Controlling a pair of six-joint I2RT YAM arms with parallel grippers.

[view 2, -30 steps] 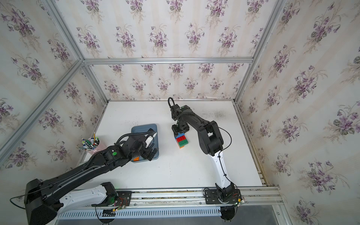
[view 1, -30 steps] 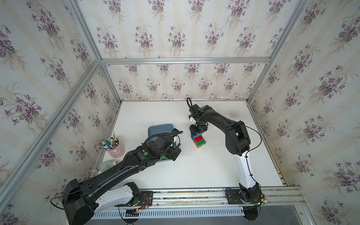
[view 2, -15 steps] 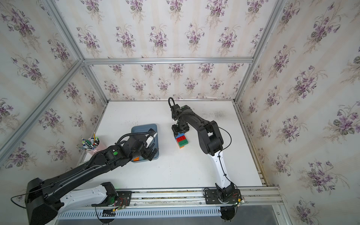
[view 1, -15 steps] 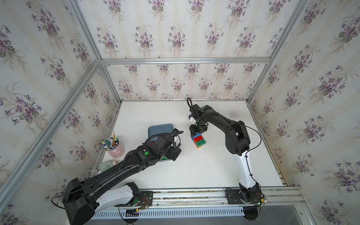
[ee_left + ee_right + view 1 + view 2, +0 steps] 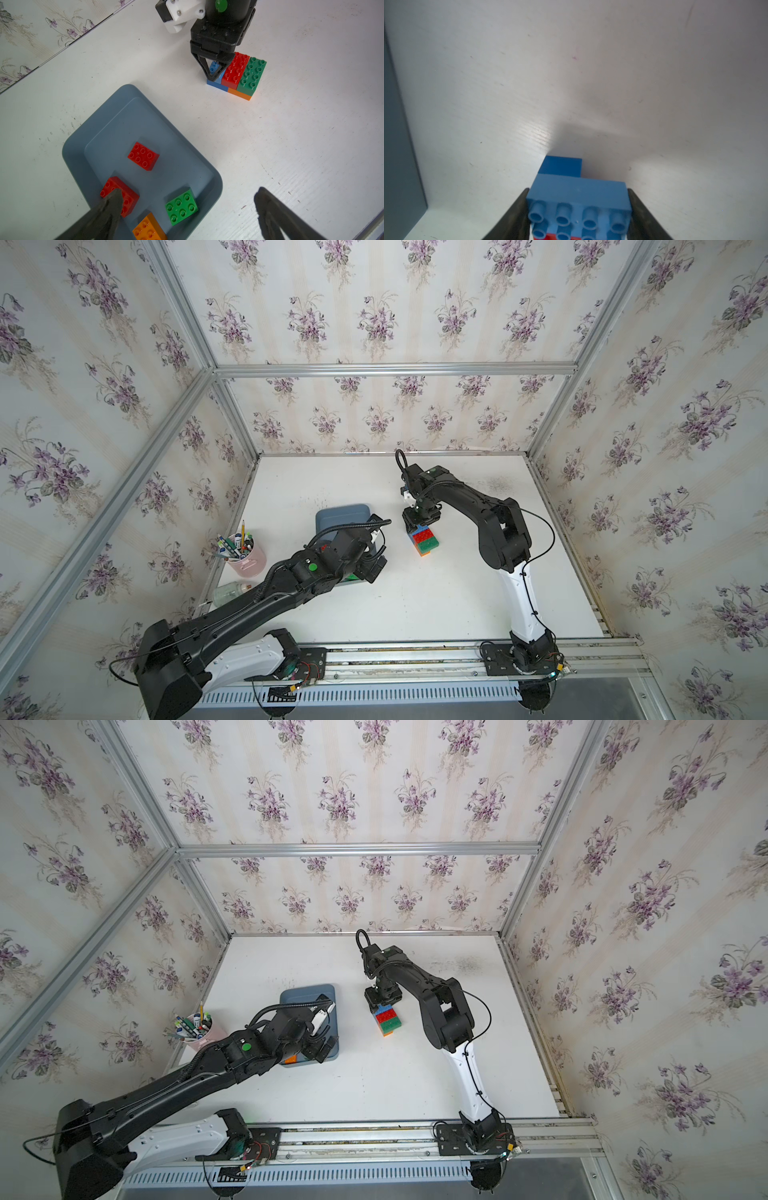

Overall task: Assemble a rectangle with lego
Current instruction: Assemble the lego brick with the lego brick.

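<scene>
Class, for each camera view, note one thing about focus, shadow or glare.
Right wrist view: the blue brick and right fingers are soft, with a shadow and a glare patch on the table behind. Left wrist view: left fingers blurred, red brick sharp. Both top views: even light.

left gripper point(image 5: 376, 566) spread wide, arm extended | right gripper point(image 5: 419, 528) pointing down, clamped on blue brick point(image 5: 577, 191), elbow bent

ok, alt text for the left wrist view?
The right gripper is closed on a light blue brick at the end of a small lego block on the white table. Nearer the camera, a blue-grey tray holds two red bricks, a green brick and an orange brick, with the left gripper, jaws open, over its edge.
</scene>
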